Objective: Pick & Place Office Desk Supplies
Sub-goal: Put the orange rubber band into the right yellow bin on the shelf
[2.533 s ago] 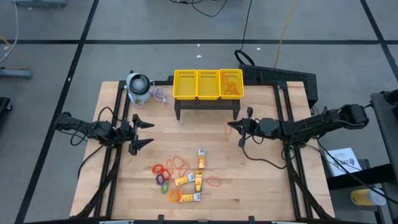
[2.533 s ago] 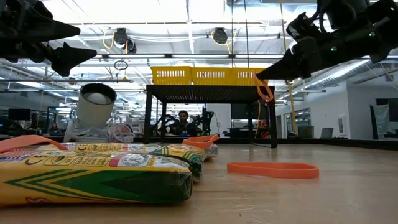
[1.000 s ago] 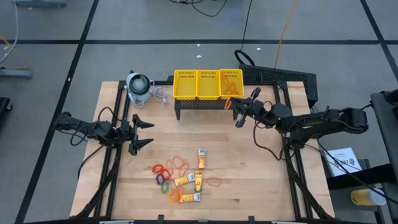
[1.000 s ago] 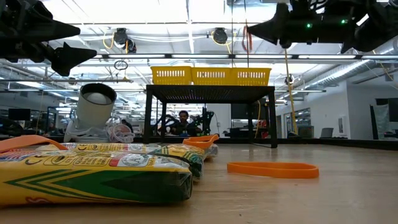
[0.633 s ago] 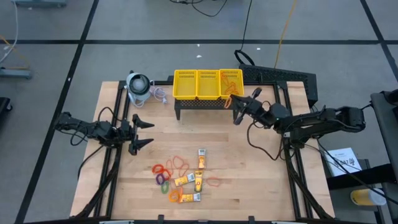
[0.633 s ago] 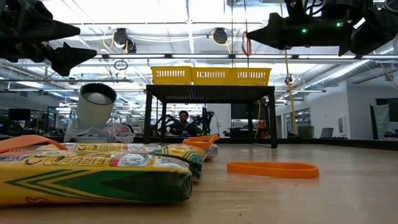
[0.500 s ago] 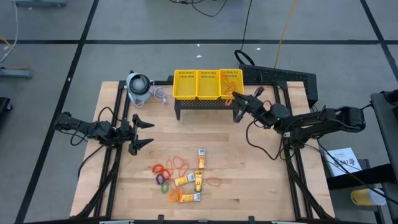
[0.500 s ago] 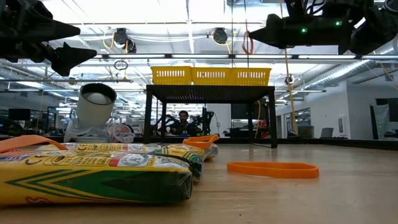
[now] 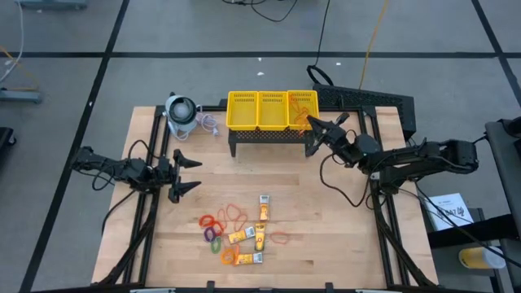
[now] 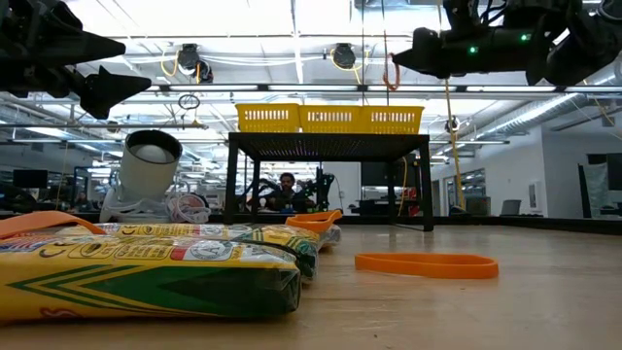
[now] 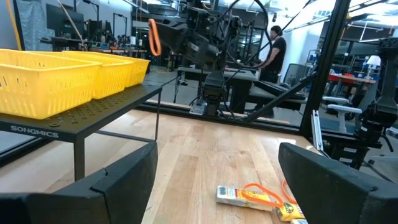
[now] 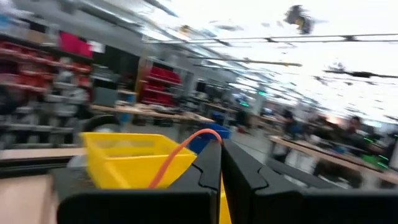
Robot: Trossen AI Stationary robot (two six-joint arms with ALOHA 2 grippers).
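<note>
R claw (image 9: 310, 124) is raised at the front edge of the yellow mesh basket (image 9: 271, 110), by its R-hand compartment, pinched tight on an orange rubber band (image 10: 392, 71) that dangles from the tips above basket-rim level; more orange loops are seen inside that compartment. L claw (image 9: 186, 175) is held over the L side of the worktop (image 9: 342, 236), spread wide, nothing gripped. Remaining supplies are clustered near the worktop's front centre: crayon packets (image 9: 247, 238), coloured rings (image 9: 213, 231) & orange loops (image 9: 238, 214), well apart from both claws. A grey-white round device (image 9: 181, 113) sits L of the basket.
</note>
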